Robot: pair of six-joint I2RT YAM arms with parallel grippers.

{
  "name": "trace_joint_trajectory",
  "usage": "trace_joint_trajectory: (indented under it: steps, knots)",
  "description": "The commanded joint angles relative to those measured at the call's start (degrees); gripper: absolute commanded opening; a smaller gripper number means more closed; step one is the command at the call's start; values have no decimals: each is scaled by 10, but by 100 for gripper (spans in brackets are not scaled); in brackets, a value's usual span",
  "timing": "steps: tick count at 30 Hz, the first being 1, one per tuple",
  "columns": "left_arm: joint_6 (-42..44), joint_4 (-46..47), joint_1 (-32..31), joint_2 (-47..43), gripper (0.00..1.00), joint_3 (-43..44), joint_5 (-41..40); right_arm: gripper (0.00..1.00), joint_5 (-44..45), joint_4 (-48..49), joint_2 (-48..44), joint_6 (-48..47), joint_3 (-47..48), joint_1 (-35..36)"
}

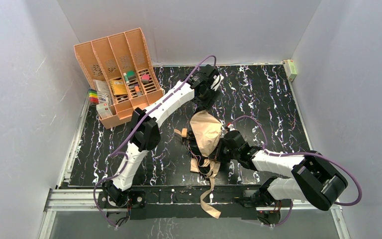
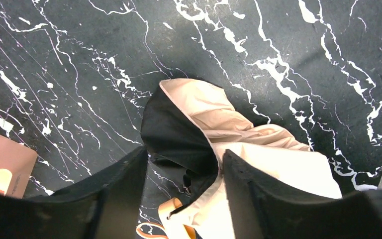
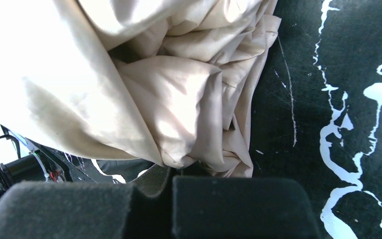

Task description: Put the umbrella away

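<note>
- The left gripper [image 2: 184, 152] has its jaws apart. In the left wrist view its two dark fingers [image 2: 122, 186] stand either side of a fold of the umbrella [image 2: 238, 134], part dark lining and part peach cloth. Whether they touch the cloth cannot be told.
- The right gripper [image 3: 171, 183] has its jaws pressed together, tips right at the bunched pale cloth of the umbrella [image 3: 129, 89]. Whether a fold is pinched between them cannot be told.
- The umbrella [image 1: 206, 130] lies collapsed and crumpled near the middle of the black marbled table [image 1: 268, 99], between the two grippers. The left one is at its far end and the right one [image 1: 225, 142] is against its right side.
- A small tan loop [image 2: 171, 208] shows by the cloth, between the left fingers.
- A long strap [image 1: 210, 196] runs from the umbrella over the table's near edge, between the arm bases.
- An orange slotted organizer [image 1: 117, 69] stands at the far left corner, well apart from the umbrella.
</note>
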Motion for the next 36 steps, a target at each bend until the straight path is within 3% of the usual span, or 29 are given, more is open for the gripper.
trace_joint_trajectory:
  steps: [1,4,11,26,30,36]
  knots:
    - [14,-22,-7,-3,59,7,3,0,40,-99,29,-26,-30,-2]
    - [6,-18,-7,-3,63,6,22,0,40,-99,27,-26,-32,-2]
    - [-2,-15,-7,6,61,3,38,0,40,-99,24,-23,-35,-2]
    - [1,-15,-7,16,20,-1,23,0,40,-98,16,-22,-40,-2]
    - [-6,-14,-7,16,1,2,18,0,40,-98,14,-20,-42,-2]
    - [-55,15,11,-20,0,11,58,0,23,-83,17,-19,-42,-2]
